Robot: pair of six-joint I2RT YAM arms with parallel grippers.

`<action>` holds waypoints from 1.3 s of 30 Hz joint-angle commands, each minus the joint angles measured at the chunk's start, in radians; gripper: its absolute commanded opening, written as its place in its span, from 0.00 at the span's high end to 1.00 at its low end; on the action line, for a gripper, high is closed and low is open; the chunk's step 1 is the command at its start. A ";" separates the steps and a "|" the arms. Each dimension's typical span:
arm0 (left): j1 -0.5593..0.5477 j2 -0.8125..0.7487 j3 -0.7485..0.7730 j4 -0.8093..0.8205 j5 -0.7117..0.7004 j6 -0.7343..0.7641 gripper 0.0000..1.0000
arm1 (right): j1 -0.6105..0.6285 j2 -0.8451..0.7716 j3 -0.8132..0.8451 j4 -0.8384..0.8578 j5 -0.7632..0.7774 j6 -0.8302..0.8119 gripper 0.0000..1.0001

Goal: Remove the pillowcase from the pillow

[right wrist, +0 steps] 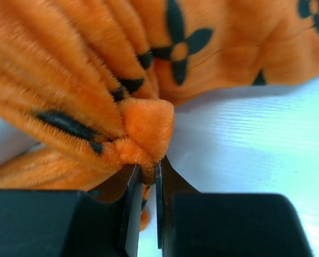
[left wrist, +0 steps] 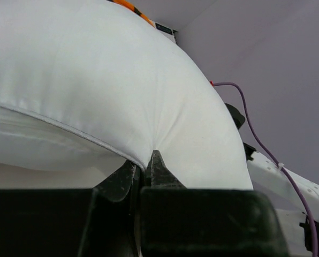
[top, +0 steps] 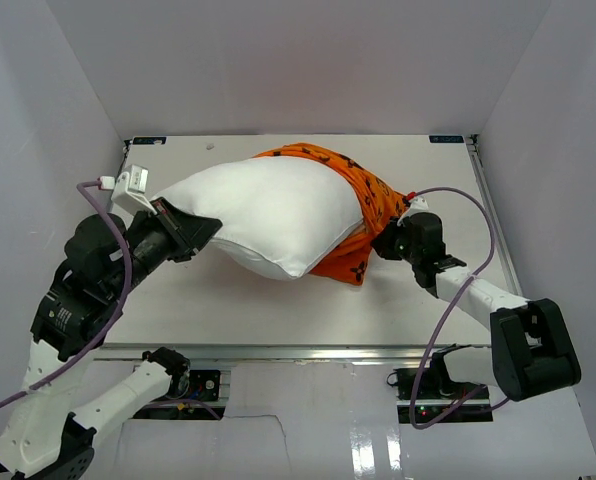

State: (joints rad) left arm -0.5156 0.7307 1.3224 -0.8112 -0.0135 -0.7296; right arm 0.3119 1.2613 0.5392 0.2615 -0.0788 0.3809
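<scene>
The plump white pillow [top: 268, 215] is held up over the middle of the table, its left end high, most of it bare. The orange pillowcase [top: 363, 215] with black motifs still wraps its right end and is bunched there. My left gripper [top: 190, 232] is shut on the pillow's left corner; in the left wrist view the white fabric [left wrist: 122, 96] is pinched at the seam between the gripper's [left wrist: 144, 166] jaws. My right gripper [top: 388, 238] is at the pillowcase's right edge. In the right wrist view it [right wrist: 147, 174] is shut on a fold of the orange plush pillowcase [right wrist: 143, 120].
White enclosure walls stand close on the left, back and right of the white table [top: 228, 310]. Purple cables [top: 458, 290] run along both arms. A metal rail [top: 308, 352] marks the table's near edge.
</scene>
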 commanded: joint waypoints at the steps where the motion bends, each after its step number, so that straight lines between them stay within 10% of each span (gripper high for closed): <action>1: 0.003 -0.030 0.167 0.099 0.088 0.009 1.00 | -0.069 0.055 0.004 0.013 0.175 0.033 0.92; 14: 0.003 -0.053 0.311 0.009 0.246 -0.033 1.00 | -0.267 0.257 0.159 0.013 0.152 0.067 0.92; 24: 0.003 -0.264 -0.162 0.130 0.296 -0.060 1.00 | -0.283 0.074 0.101 0.006 -0.094 0.061 0.90; 30: 0.006 -0.410 -0.408 0.155 0.244 -0.042 1.00 | -0.275 -0.266 0.114 -0.145 -0.202 -0.031 0.23; 39: 0.006 -0.375 -0.657 0.257 0.411 0.007 1.00 | -0.053 -0.023 0.503 -0.213 -0.421 -0.302 0.08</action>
State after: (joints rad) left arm -0.5137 0.3214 0.6960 -0.6586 0.3332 -0.7544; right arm 0.1738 1.1202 0.9283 0.1123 -0.4232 0.2375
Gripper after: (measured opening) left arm 0.112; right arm 0.910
